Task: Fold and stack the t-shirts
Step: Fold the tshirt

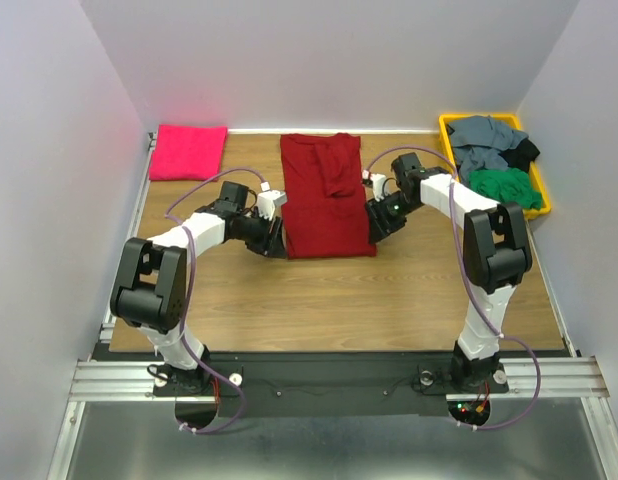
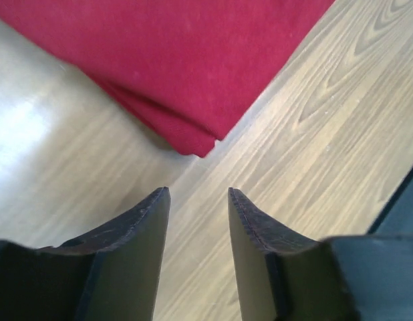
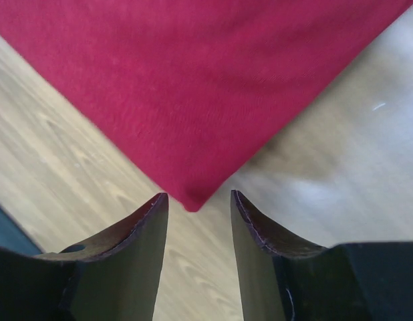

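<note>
Now | L tool [image 2: 198, 192] released (R tool [image 3: 198, 194] too) | crimson shirt [image 1: 326, 195] near corners just ahead on table [image 1: 389, 290]

— What closes the place in?
— Pale, plain walls [image 1: 329, 60] on three sides: at nine o'clock, twelve and three, meeting in straight corners.
— And the furniture?
— One wooden table [image 1: 389, 300], mid-brown with a visible grain. A ribbed aluminium rail [image 1: 329, 375] runs along its six o'clock edge, and past that lies a dull grey metal surface [image 1: 329, 450].
— The light?
— Even. In the wrist views there is soft white glare [image 2: 23, 127] on the wood, and a faint pink tint on the nine o'clock wall.
</note>
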Motion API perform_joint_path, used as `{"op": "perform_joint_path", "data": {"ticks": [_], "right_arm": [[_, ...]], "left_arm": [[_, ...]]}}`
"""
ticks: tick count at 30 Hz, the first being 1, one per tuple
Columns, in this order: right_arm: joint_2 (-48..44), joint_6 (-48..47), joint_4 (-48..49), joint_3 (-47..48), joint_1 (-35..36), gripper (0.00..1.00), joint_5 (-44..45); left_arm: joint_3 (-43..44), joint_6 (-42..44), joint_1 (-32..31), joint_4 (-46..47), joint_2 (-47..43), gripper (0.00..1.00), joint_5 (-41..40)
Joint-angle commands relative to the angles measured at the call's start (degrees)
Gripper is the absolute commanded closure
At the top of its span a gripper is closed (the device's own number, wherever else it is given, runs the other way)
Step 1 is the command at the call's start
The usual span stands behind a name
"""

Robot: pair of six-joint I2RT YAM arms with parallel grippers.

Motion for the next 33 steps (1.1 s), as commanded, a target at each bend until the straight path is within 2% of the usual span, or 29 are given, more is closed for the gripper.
{"op": "perform_joint_path", "data": {"ticks": [1,12,21,27,30,31,33], "right_arm": [[-0.58,5.37,0.60,-1.69,-0.90,0.53,-3.41],[2.14,8.36,1.93,-3.37,-3.01,0.52,-1.83],[2.68,8.45,2.01,-5.47,-3.10,0.52,-7.97],[0.56,8.01,1.93,-7.76,-3.10,0.54,-10.61],[0.83,7.84,2.10,-7.76,-3.10,0.58,-11.05],[1.44,8.01,2.19,-7.59,-3.10,0.65,-11.14],[1.88,7.84,2.19,-7.06,-3.10,0.74,-10.97]], "left_arm": [[-1.82,-5.39,0.10,4.39,-0.13,0.49,2.66],[0.64,-5.84,-0.78,6.68,6.64,0.48,3.27],[1.52,-4.52,-0.95,6.07,8.31,0.60,4.68],[0.11,-4.34,-1.21,7.82,7.43,0.61,6.95],[-0.15,-4.52,-1.56,8.61,7.43,0.59,7.84],[-0.15,-4.69,-1.65,8.70,7.52,0.59,7.84],[-0.15,-4.96,-1.65,9.23,7.61,0.68,6.97]]}}
